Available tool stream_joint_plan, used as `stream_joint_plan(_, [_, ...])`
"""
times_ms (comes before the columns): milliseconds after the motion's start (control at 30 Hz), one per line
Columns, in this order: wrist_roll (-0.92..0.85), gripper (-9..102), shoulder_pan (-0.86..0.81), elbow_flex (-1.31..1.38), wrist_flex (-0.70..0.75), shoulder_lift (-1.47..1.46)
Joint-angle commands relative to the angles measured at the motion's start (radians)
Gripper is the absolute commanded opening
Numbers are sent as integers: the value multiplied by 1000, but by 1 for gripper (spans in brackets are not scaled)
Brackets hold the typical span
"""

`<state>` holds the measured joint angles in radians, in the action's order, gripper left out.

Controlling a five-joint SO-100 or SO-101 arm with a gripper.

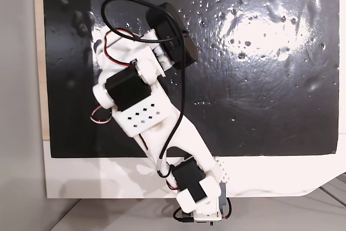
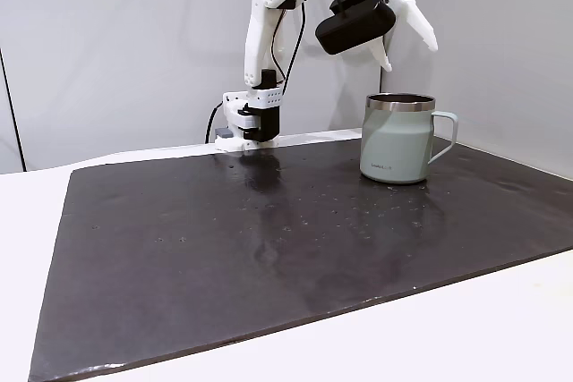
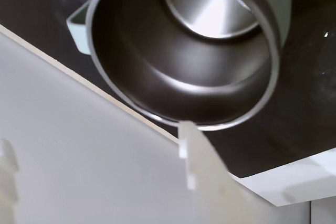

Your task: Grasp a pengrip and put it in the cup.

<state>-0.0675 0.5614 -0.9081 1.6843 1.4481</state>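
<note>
The end effector (image 2: 407,46) hung above the cup (image 2: 399,139), its white fingers (image 2: 421,24) spread apart with nothing visible between them. In the wrist view the cup (image 3: 131,108) sat directly below, its steel interior apparently empty. The pengrip could not be located on the dark mat (image 2: 269,248) (possibly too small). Judged stage: at release over the cup; next, retreat or search.
</note>
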Motion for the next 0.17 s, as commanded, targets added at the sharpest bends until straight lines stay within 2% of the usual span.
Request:
stream_joint_plan(0, [-2,31,32,5,12,84])
stream_joint_plan(133, [-3,30,32,3,12,87])
